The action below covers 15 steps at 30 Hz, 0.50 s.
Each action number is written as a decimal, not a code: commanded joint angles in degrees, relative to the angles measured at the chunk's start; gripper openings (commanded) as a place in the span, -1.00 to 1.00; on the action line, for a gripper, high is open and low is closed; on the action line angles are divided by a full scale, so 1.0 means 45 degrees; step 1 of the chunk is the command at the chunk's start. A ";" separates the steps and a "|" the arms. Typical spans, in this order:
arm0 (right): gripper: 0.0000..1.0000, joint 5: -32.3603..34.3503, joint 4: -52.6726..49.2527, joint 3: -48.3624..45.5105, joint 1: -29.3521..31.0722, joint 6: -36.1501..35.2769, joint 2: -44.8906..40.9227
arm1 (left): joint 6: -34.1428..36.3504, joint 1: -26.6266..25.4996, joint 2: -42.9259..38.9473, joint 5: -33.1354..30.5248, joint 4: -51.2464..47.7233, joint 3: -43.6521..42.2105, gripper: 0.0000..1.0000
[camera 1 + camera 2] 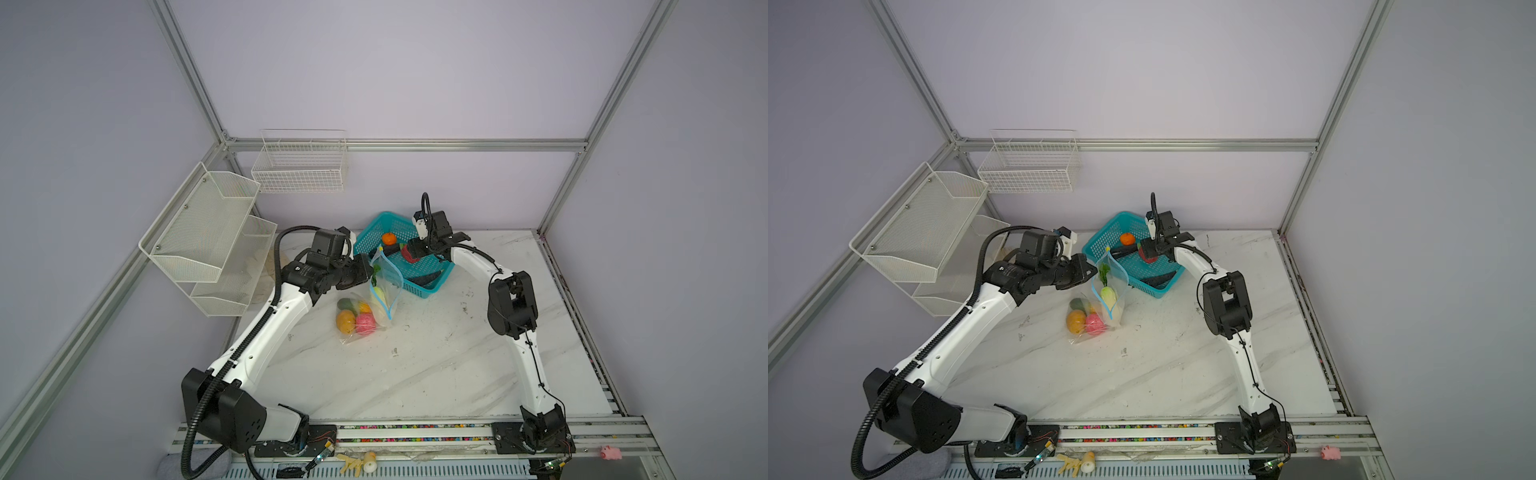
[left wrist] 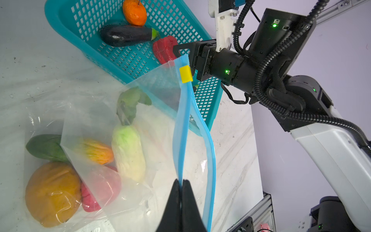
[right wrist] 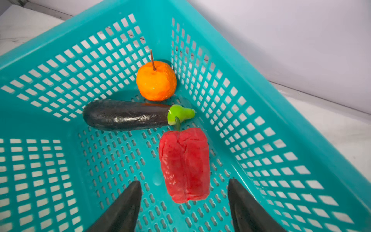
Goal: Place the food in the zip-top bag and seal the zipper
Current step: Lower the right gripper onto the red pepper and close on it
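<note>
Clear crinkly zip-top bag (image 2: 90, 112) on table (image 1: 415, 353), part-filled with toy food (image 2: 53, 192), light-blue zipper strip (image 2: 181, 140) unsealed in clenched left hand (image 2: 181, 181); orange toy fruit (image 3: 156, 82), dark-purple toy aubergine (image 3: 124, 115) and red toy pepper (image 3: 184, 160) left in teal perforated basket (image 3: 60, 66) beneath released right hand (image 3: 183, 180).

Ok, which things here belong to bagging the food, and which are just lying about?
Job: zip-top bag, zipper, red pepper, eggplant, orange, white radish and other bagged pieces, teal basket.
Lying about: mesh shelves, wire basket, pink pig, pale toy bits on front rail.
</note>
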 commanded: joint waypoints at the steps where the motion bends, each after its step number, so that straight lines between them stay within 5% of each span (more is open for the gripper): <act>1: 0.57 0.0088 -0.0529 0.0522 0.0060 -0.0577 0.0354 | 0.0134 0.0062 -0.0006 0.0372 0.0566 -0.0422 -1.00; 15: 0.76 -0.0088 -0.1017 0.3363 0.0062 -0.1058 0.2858 | 0.0185 0.0069 -0.0009 0.0386 0.0636 -0.0500 -1.00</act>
